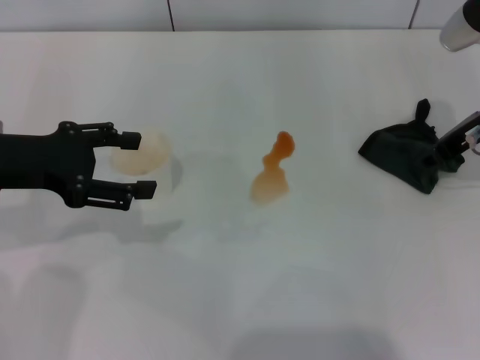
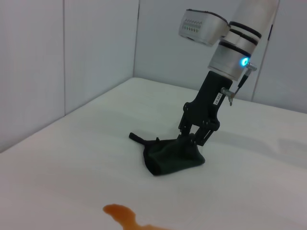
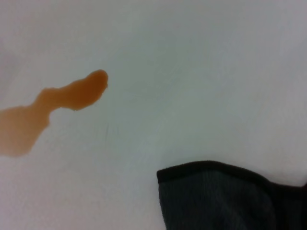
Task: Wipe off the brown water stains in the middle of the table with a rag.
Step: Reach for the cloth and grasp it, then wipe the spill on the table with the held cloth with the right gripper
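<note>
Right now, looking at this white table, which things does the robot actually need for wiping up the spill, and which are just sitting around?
Needed for the job:
- the orange-brown liquid blotch mid-table
- the black crumpled cloth rag
- the right gripper, down on the rag
- the white matte table

Just there:
- the whitish translucent cup, between the left gripper's open fingers

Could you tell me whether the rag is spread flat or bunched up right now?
Bunched up. The rag sits on the table as a lumpy heap with a pointed tip sticking up, the right gripper down on it.
</note>
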`<act>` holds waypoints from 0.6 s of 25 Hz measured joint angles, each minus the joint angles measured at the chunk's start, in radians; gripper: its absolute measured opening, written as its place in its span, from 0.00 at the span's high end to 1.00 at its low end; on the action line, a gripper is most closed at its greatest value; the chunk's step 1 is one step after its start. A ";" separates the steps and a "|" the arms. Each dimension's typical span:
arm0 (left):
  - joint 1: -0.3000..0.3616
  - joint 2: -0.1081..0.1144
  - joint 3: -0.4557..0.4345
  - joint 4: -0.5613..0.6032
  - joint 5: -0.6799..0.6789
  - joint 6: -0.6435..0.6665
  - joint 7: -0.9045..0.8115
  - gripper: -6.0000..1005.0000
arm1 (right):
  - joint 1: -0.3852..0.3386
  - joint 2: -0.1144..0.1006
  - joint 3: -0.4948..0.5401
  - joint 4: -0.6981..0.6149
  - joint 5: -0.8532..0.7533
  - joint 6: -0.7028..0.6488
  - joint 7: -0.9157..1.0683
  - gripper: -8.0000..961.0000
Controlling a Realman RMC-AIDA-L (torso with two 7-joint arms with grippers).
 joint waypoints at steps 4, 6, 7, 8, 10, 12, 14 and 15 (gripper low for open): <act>0.001 -0.001 0.000 -0.001 -0.008 0.000 0.005 0.12 | -0.006 0.002 -0.018 -0.033 0.008 -0.009 0.006 0.55; 0.001 -0.001 0.000 -0.001 -0.008 0.000 0.009 0.12 | -0.008 0.004 -0.038 -0.052 0.010 -0.014 0.020 0.65; 0.001 -0.001 0.000 -0.001 -0.009 0.000 0.010 0.12 | -0.008 0.004 -0.048 -0.058 0.011 -0.016 0.025 0.70; 0.001 -0.001 0.000 -0.001 -0.009 0.000 0.011 0.12 | -0.008 0.004 -0.061 -0.066 0.013 -0.017 0.030 0.75; 0.001 -0.002 0.000 0.000 -0.009 0.000 0.018 0.12 | -0.009 0.005 -0.090 -0.075 0.015 -0.019 0.042 0.84; 0.001 -0.003 0.000 0.001 -0.009 0.000 0.020 0.12 | -0.009 0.006 -0.096 -0.075 0.016 -0.019 0.046 0.88; 0.002 -0.003 0.000 0.001 -0.010 0.000 0.023 0.12 | -0.009 0.007 -0.102 -0.075 0.017 -0.019 0.051 0.92; 0.002 -0.003 0.000 0.001 -0.011 0.000 0.023 0.12 | -0.010 0.008 -0.104 -0.075 0.019 -0.019 0.052 0.94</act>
